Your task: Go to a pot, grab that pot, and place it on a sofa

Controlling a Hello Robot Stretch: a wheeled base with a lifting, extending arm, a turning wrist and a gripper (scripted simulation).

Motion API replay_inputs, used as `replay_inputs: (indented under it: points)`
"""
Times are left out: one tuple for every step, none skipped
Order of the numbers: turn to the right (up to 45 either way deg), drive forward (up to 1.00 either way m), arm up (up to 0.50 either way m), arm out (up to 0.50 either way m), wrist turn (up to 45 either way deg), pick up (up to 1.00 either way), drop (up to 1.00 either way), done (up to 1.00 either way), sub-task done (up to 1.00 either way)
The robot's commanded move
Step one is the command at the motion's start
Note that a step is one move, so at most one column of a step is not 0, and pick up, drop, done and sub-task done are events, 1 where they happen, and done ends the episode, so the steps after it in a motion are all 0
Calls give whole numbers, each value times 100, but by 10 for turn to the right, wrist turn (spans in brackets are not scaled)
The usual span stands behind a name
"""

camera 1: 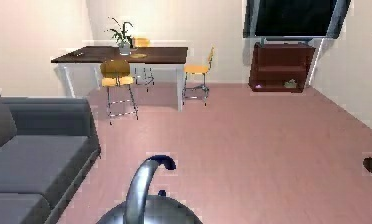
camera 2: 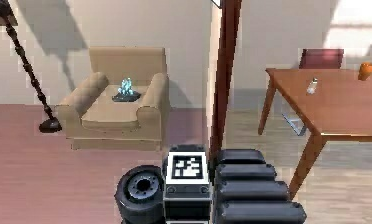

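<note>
A dark grey sofa (camera 1: 39,150) fills the forward view's lower left. At that view's bottom edge a shiny grey rounded thing with a curved handle (camera 1: 144,195) rises into the picture; it may be the pot. In the arm side view the drawn-in arm (camera 2: 249,190) lies along the bottom edge, with a white marked square (camera 2: 186,168) and, left of it, the gripper's dark rounded body (camera 2: 144,195). Its far end cannot be made out, so I cannot tell whether it holds anything.
A dining table (camera 1: 119,57) with yellow chairs (camera 1: 116,80) and a plant (camera 1: 121,35) stands ahead, left of a TV (camera 1: 294,18) over a cabinet (camera 1: 282,65). Out to the arm side are a beige armchair (camera 2: 119,105), a floor lamp (camera 2: 29,70), a wooden post (camera 2: 226,75) and a wooden table (camera 2: 334,100).
</note>
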Motion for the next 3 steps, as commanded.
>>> replay_inputs:
  points:
    - [-180, 0, 0, 0, 0, 0, 0, 0, 0]
    - [0, 90, 0, 0, 0, 0, 0, 0, 0]
    - [450, 0, 0, 0, 0, 0, 0, 0, 0]
